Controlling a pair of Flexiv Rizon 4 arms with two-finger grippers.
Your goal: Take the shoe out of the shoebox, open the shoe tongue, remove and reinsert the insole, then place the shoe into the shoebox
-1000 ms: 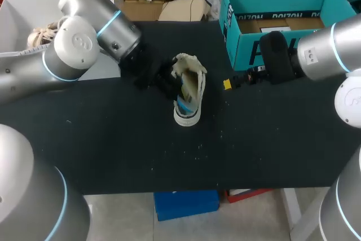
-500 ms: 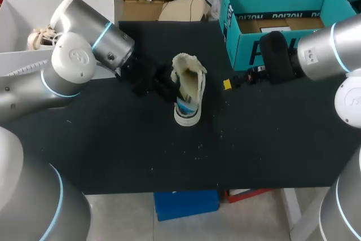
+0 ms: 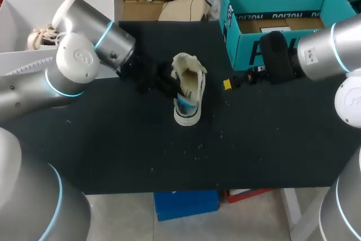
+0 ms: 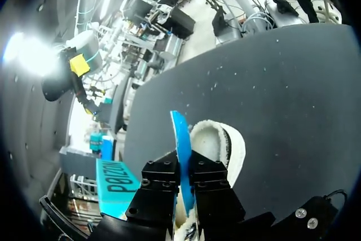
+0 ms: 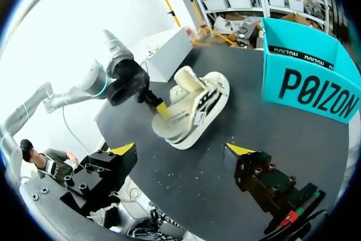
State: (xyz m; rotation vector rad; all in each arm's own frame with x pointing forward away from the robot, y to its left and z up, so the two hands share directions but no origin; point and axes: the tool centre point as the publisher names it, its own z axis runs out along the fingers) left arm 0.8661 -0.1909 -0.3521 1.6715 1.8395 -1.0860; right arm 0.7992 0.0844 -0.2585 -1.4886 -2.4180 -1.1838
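Note:
A cream shoe (image 3: 190, 86) stands upright in the middle of the black table, a blue insole (image 3: 183, 104) sticking out of its opening. My left gripper (image 3: 168, 84) sits at the shoe's opening, shut on the blue insole (image 4: 181, 139), whose edge stands up between the black fingers (image 4: 161, 176). The shoe's fleecy lining (image 4: 217, 139) lies just ahead of it. The right gripper (image 5: 180, 149) hangs open and empty a short way from the shoe (image 5: 194, 105), between it and the teal shoebox (image 3: 282, 4). The shoebox (image 5: 307, 80) is open.
A white bin (image 3: 22, 9) holding a pale laced object stands at the table's far left corner, behind my left arm. Small white crumbs dot the black tabletop (image 3: 169, 156) in front of the shoe.
The upper part of my left arm has swung back and to the left. The left gripper stays at the shoe, shut on the insole. Shoe and right arm have not moved.

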